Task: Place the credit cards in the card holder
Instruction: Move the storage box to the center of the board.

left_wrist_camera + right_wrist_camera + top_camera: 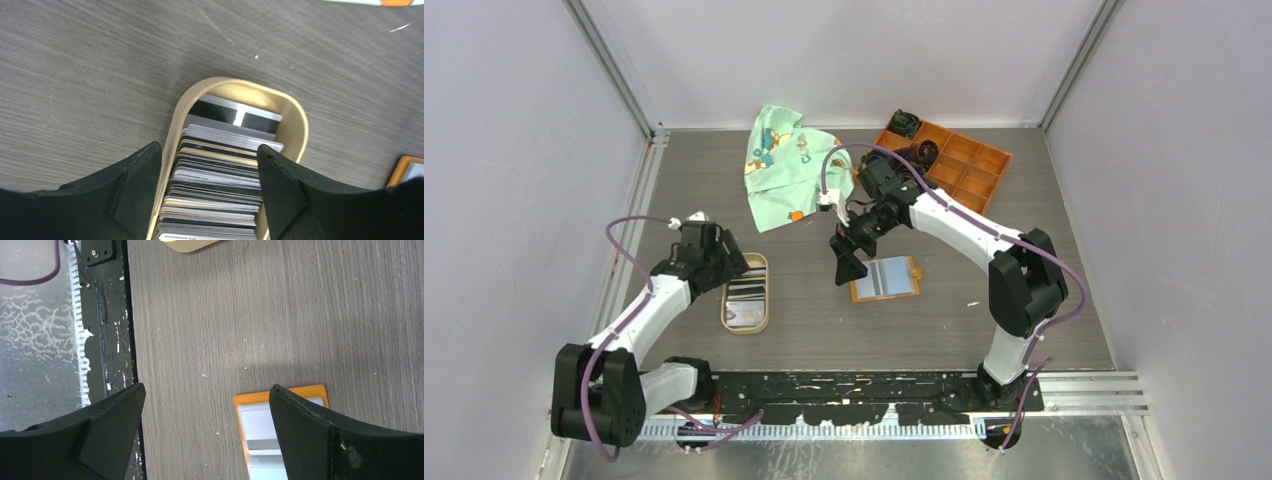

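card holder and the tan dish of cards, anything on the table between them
Nothing: the table between the card holder and the tan dish is bare in the top external and right wrist views; the right jaws hang above it.

The table [225,315] is matt grey wood grain, the dish [296,127] smooth tan plastic, the cards [215,175] glossy plastic, the holder [250,399] orange leather-look, the cloth [784,170] soft printed fabric, the fingers [320,440] matt black.

Top view high above table [824,330], wrist views close, downward, both catching dish [295,130]
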### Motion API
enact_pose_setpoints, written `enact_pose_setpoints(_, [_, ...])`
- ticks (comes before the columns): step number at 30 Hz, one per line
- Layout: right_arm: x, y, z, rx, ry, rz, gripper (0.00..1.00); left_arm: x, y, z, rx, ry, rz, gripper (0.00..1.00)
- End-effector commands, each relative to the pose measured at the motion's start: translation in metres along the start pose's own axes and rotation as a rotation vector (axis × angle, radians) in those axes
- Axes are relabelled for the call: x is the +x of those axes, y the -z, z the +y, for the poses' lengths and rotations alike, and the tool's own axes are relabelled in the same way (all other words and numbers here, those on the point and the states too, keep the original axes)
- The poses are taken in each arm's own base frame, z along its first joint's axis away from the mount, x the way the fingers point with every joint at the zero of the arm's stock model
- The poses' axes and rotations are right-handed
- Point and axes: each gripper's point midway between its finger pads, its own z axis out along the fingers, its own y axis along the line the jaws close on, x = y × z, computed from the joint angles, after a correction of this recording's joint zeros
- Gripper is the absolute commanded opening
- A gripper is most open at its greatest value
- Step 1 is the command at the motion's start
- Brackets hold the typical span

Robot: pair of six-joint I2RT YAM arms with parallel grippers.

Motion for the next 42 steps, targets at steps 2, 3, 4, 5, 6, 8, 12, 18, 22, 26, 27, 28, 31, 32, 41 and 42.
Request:
enact_pose_setpoints(2, [-0.012,0.005,0.003,0.006,0.056,-0.019,0.99,0.012,-0.005,0.002,0.002,0.023,0.044,0.66])
enact_pose_setpoints(3, [-0.012,0.005,0.003,0.006,0.053,-0.019,0.99,0.015,-0.005,0.0,0.018,0.022,0.056,0.63])
enact_pose_setpoints(4, [-0.012,0.005,0.003,0.004,0.052,-0.016,1.0,0.018,-0.004,-0.003,0.041,0.019,0.068,0.6])
enact_pose_setpoints(5, [-0.011,0.005,0.003,0.003,0.049,-0.013,0.99,0.021,-0.004,-0.007,0.067,0.016,0.08,0.57])
enact_pose_setpoints(6, [-0.011,0.005,0.003,0.004,0.048,-0.01,1.0,0.025,-0.002,-0.014,0.113,0.01,0.1,0.56])
enact_pose_setpoints(8, [-0.009,0.005,0.003,0.007,0.046,-0.002,1.0,0.03,0.002,-0.029,0.202,0.0,0.133,0.53])
enact_pose_setpoints(12, [-0.005,0.006,0.001,0.027,0.046,0.013,1.0,0.035,0.009,-0.058,0.36,0.003,0.179,0.5])
enact_pose_setpoints(18, [-0.006,0.009,-0.006,0.08,0.01,0.017,0.97,0.051,0.01,-0.109,0.51,-0.071,0.248,0.5])
enact_pose_setpoints(22, [-0.007,0.003,-0.01,0.085,-0.047,-0.008,0.92,0.071,0.004,-0.146,0.582,-0.138,0.303,0.5])
enact_pose_setpoints(26, [-0.008,0.003,-0.019,0.096,-0.165,-0.055,0.76,0.078,0.002,-0.174,0.626,-0.182,0.318,0.51])
enact_pose_setpoints(27, [-0.007,0.005,-0.022,0.095,-0.201,-0.074,0.73,0.074,0.003,-0.181,0.637,-0.189,0.306,0.51])
enact_pose_setpoints(28, [-0.008,0.008,-0.025,0.099,-0.229,-0.097,0.71,0.069,0.006,-0.186,0.644,-0.198,0.288,0.52])
enact_pose_setpoints(31, [-0.003,0.013,-0.031,0.129,-0.277,-0.139,0.69,0.044,0.016,-0.192,0.63,-0.228,0.202,0.55])
enact_pose_setpoints(32, [-0.001,0.012,-0.031,0.134,-0.289,-0.147,0.68,0.035,0.021,-0.191,0.62,-0.242,0.162,0.55])
enact_pose_setpoints(41, [-0.012,-0.019,-0.008,0.085,-0.396,-0.179,0.65,0.012,0.067,-0.134,0.475,-0.246,-0.025,0.56])
enact_pose_setpoints(42, [-0.013,-0.024,-0.005,0.091,-0.404,-0.175,0.65,0.018,0.069,-0.123,0.454,-0.222,-0.02,0.56])
